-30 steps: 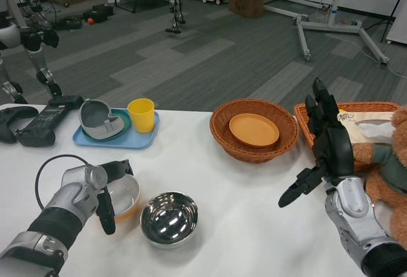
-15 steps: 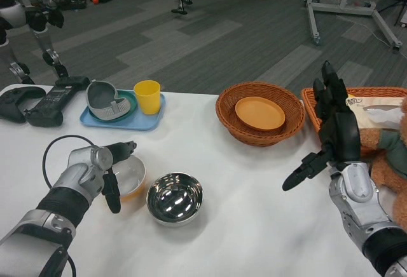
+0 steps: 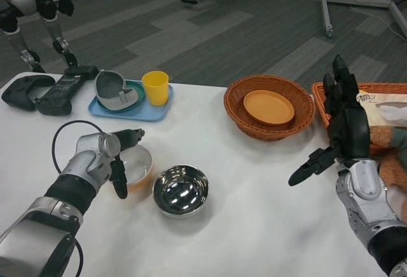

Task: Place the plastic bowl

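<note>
Your left hand is open at the left side of the bowl, which sits on the table toward its left edge, just beside a steel bowl. Your right hand hovers open, fingers spread, near the right edge, to the right of a basket holding an orange plate.

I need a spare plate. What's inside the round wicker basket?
An orange plate lies inside the round wicker basket. Whatever might sit beneath the plate is covered.
</note>
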Tool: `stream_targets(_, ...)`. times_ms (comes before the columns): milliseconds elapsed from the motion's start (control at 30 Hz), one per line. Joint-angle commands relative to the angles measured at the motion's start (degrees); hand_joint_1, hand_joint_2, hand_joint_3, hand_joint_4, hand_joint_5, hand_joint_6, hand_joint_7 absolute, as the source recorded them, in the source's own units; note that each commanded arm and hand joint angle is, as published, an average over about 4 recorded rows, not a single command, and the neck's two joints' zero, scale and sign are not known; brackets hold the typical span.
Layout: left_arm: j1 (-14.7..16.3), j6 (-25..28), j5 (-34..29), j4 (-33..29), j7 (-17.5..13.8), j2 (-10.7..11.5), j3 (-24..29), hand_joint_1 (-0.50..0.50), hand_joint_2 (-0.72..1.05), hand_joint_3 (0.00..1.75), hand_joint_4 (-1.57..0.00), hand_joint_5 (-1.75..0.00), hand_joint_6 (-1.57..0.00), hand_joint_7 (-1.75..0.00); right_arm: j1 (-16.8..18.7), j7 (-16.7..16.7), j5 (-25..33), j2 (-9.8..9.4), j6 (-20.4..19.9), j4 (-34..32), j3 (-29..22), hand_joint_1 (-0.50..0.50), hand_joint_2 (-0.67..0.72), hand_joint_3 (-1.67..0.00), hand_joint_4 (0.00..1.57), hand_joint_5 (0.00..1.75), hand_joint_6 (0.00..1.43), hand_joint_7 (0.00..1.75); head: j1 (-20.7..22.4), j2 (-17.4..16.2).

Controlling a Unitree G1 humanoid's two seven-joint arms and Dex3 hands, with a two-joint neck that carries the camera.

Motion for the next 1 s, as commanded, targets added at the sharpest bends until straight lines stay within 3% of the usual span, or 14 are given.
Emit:
stream_targets(33,0.7,0.3,1.0,-1.0,-0.7,0.9,0.7,-0.5,-0.19,0.0,0.0,-0.31,0.0,0.0,0.4,-0.2,0.5,-0.46,0.0,-0.3,0.1,-0.46,0.72,0.0,0.0,0.0,0.0,0.0,0.6,0.0)
stream_targets(233,0.5,0.6,1.2,-2.8,-1.0,1.1,1.0,-0.5,-0.19,0.0,0.0,-0.31,0.0,0.0,0.4,-0.2,0.6,-0.46,0.0,-0.2,0.1,-0.46,0.72,0.0,0.0,0.0,0.0,0.0,1.2,-0.1)
stream_targets(500,0.3,2.0,1.4,-5.9,-2.4,1.7,2.1,-0.5,-0.28,0.0,0.0,-0.72,0.0,0.0,0.4,-0.1,0.8,-0.43,0.0,0.2,0.1,-0.46,0.72,0.0,0.0,0.0,0.0,0.0,1.9,0.1)
stream_targets(767,0.3,3.8,4.4,-8.0,-5.2,2.9,3.0,-0.5,-0.28,0.0,0.0,-0.72,0.0,0.0,0.4,-0.2,0.9,-0.43,-0.2,0.1,0.1,-0.46,0.72,0.0,0.0,0.0,0.0,0.0,2.4,0.8)
stream_targets(1000,2.4,4.4,8.9,-13.0,-7.0,3.3,8.2,-0.5,-0.28,0.0,0.0,-0.72,0.0,0.0,0.4,-0.2,1.1,-0.57,-0.3,0.1,0.1,-0.46,0.72,0.0,0.0,0.0,0.0,0.0,2.9,2.1)
